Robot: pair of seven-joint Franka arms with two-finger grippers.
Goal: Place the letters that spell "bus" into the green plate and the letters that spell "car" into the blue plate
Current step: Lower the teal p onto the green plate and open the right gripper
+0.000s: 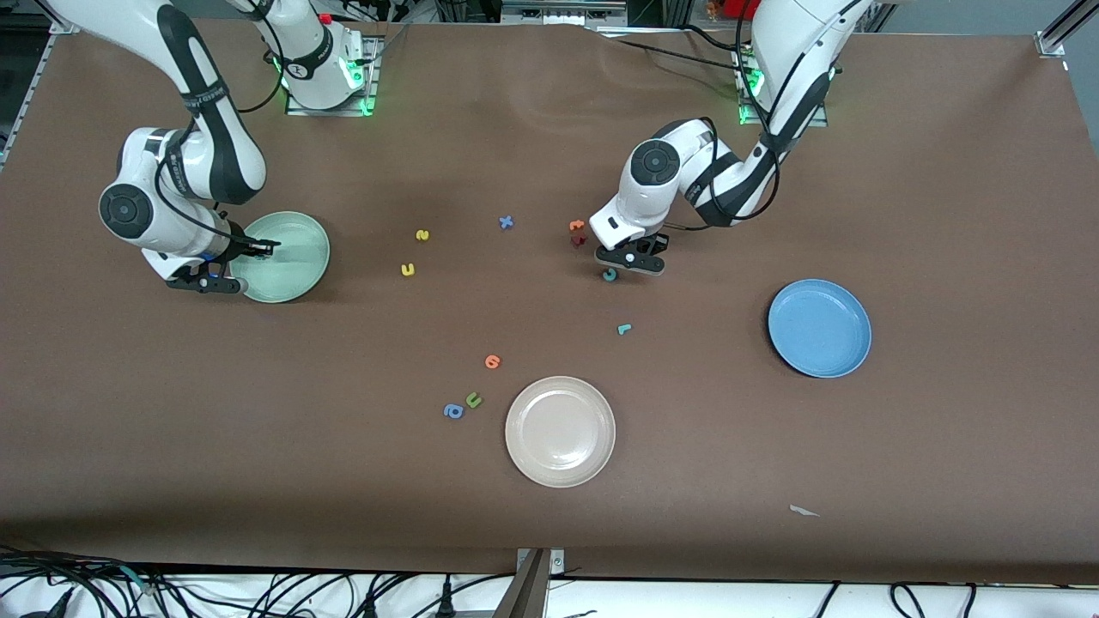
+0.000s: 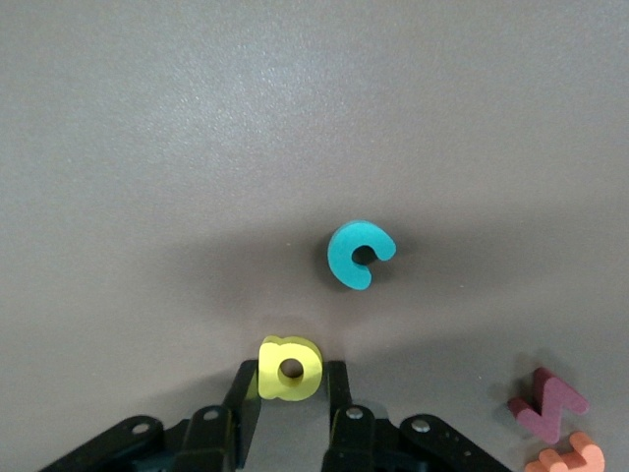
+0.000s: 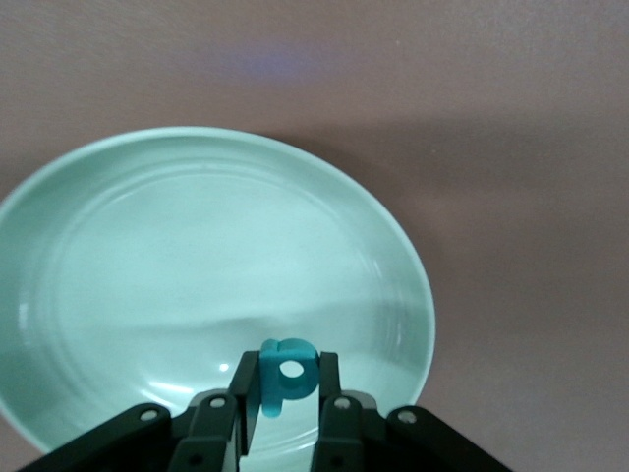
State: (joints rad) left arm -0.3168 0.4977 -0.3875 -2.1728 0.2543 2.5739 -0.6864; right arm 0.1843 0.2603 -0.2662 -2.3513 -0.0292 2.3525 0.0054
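Observation:
My left gripper (image 1: 633, 260) (image 2: 290, 374) is closing on the yellow "a" (image 2: 292, 366), just above the table. Beside it, the teal "c" (image 1: 610, 275) (image 2: 360, 254) lies flat. The teal "r" (image 1: 624, 328) lies nearer the front camera. The blue plate (image 1: 819, 328) sits toward the left arm's end. My right gripper (image 1: 209, 281) (image 3: 287, 372) is shut on the teal "b" (image 3: 285, 385), over the rim of the green plate (image 1: 296, 257) (image 3: 413, 265). The yellow "s" (image 1: 421, 234) and yellow "u" (image 1: 409, 269) lie between the arms.
A beige plate (image 1: 560, 431) sits mid-table near the front camera. Beside it lie a green "u" (image 1: 473, 399), a blue "a" (image 1: 453, 411) and an orange letter (image 1: 492, 361). A blue "x" (image 1: 506, 222), an orange letter (image 1: 577, 225) and a dark red one (image 1: 579, 241) lie near my left gripper.

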